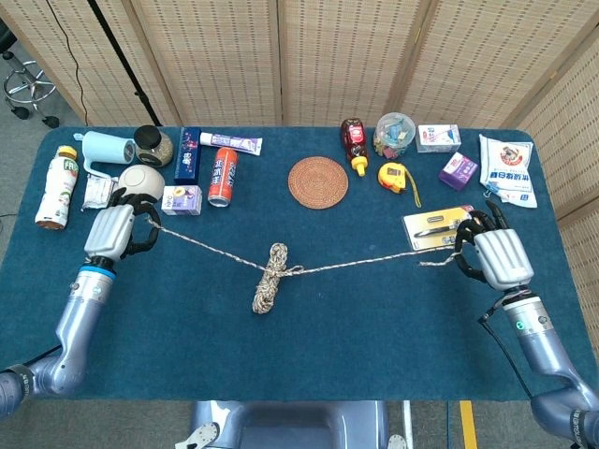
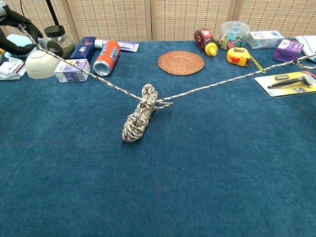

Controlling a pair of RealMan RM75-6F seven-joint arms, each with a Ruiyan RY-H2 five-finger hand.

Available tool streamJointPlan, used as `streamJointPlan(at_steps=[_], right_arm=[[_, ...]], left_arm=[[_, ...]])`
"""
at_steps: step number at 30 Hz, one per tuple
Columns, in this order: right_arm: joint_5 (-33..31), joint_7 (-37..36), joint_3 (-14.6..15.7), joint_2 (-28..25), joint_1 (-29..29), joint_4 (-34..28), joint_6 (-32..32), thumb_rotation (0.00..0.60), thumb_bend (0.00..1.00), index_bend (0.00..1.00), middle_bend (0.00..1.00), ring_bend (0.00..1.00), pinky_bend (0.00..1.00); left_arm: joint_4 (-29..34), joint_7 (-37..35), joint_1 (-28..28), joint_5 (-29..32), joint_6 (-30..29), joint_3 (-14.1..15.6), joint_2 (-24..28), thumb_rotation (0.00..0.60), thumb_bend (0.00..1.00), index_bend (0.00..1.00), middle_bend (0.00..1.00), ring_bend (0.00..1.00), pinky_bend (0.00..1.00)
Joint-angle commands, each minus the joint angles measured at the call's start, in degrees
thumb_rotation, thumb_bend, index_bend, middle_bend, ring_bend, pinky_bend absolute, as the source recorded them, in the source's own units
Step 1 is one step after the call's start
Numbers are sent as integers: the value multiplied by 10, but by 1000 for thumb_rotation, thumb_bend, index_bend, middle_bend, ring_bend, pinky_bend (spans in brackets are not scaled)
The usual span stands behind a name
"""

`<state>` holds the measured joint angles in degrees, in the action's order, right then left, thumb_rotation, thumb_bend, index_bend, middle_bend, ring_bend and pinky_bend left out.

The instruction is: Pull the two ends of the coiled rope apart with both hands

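A speckled rope coil [image 1: 269, 288] [image 2: 138, 118] lies mid-table, with one strand running off to each side. My left hand [image 1: 117, 227] [image 2: 15, 29] grips the left strand's end near the white bowl, lifted off the cloth. On the far right my right hand [image 1: 496, 256] holds the right strand's end beside the yellow card; the chest view cuts this hand off. Both strands are stretched nearly straight, rising from the coil toward the hands.
Along the back stand a drink bottle [image 1: 55, 186], white bowl [image 1: 140, 180], red can [image 1: 222, 175], woven coaster [image 1: 318, 181], sauce bottle [image 1: 354, 144], tape measure [image 1: 393, 176] and small boxes. A yellow card with a tool [image 1: 436, 225] lies by my right hand.
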<state>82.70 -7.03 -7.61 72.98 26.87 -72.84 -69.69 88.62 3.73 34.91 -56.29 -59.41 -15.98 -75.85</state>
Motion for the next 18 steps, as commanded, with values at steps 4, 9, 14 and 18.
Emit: streamJointPlan(at_steps=[4, 9, 14, 18], right_arm=[[-2, 0, -2, -6, -3, -1, -2, 600, 488, 686, 379, 198, 0], [-6, -3, -5, -11, -6, 0, -4, 600, 488, 687, 380, 199, 0], [-7, -3, -7, -14, -9, 2, -5, 600, 488, 687, 381, 200, 0], [-7, -3, -7, -15, -10, 2, -6, 600, 488, 687, 381, 200, 0]], left_arm=[[-3, -1, -1, 2, 0, -3, 5, 600, 497, 688, 287, 188, 0], [-6, -3, -3, 5, 0, -4, 11, 600, 498, 688, 287, 188, 0], [-12, -8, -7, 8, 0, -4, 18, 600, 497, 688, 287, 188, 0], [-16, -11, -10, 8, 1, -4, 22, 600, 498, 688, 287, 188, 0]])
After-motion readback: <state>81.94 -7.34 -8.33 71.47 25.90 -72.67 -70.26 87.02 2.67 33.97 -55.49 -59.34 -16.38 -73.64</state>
